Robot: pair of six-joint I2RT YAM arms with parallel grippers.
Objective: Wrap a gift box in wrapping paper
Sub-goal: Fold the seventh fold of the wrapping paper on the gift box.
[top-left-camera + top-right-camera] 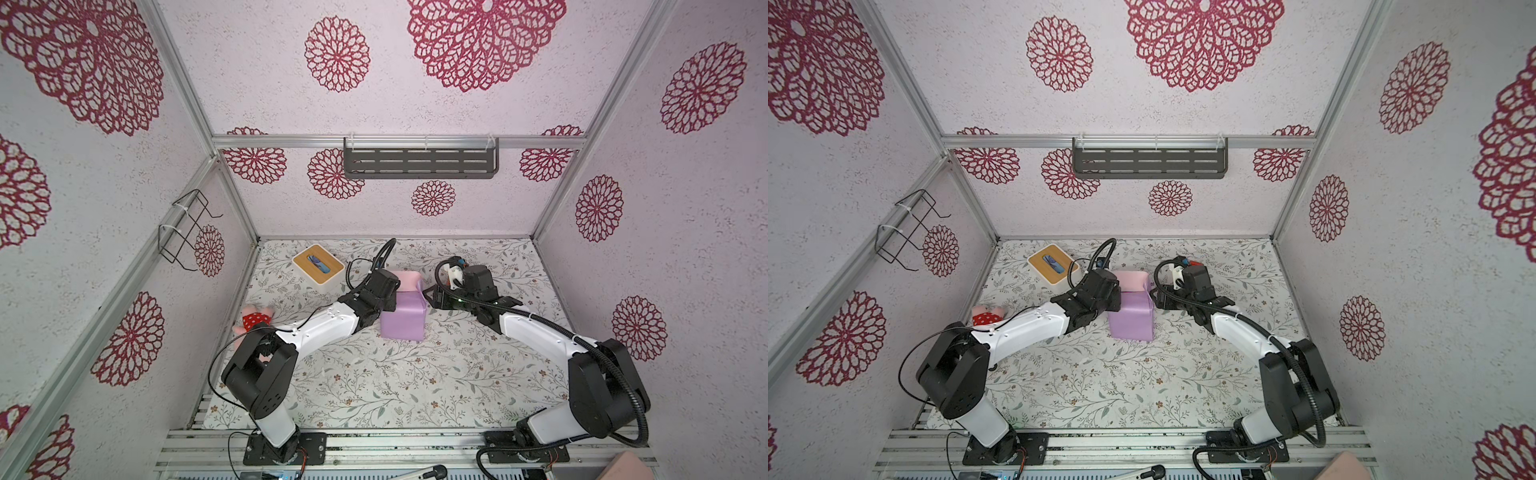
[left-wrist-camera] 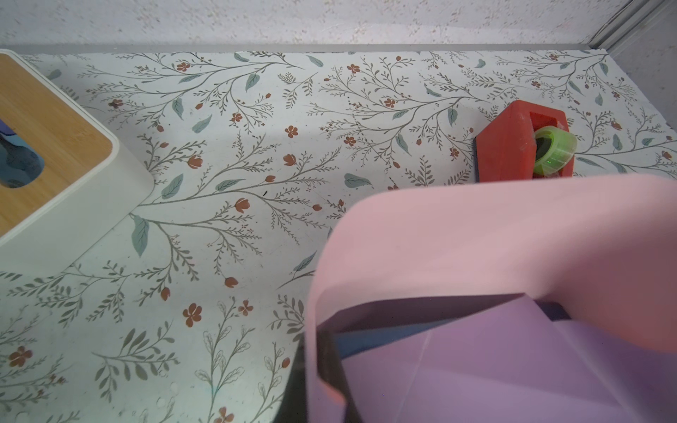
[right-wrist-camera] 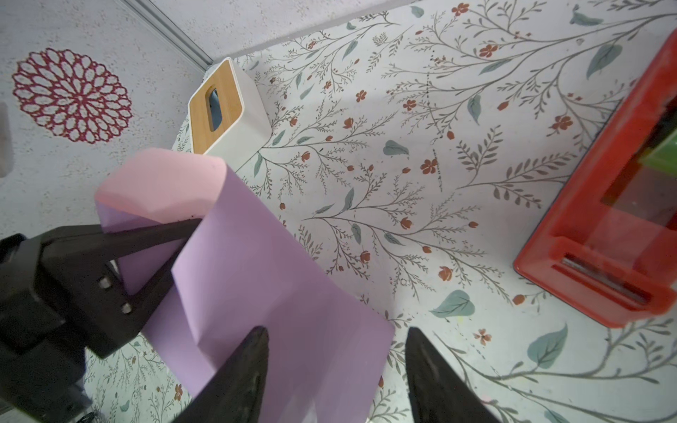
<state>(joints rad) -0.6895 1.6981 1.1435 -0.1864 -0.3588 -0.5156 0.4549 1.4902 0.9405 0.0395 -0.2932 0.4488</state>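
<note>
Left gripper is clamped on a raised flap of the wrapping paper; the right gripper is held open at three o'clock of the gift box.

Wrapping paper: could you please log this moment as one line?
left hand: shut on wrapping paper | right hand: open, at paper edge | gift box: mostly covered

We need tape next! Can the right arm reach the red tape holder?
Probably yes. The tape holder sits close beside the open right gripper, with only bare table between. The left gripper holds the paper.
</note>
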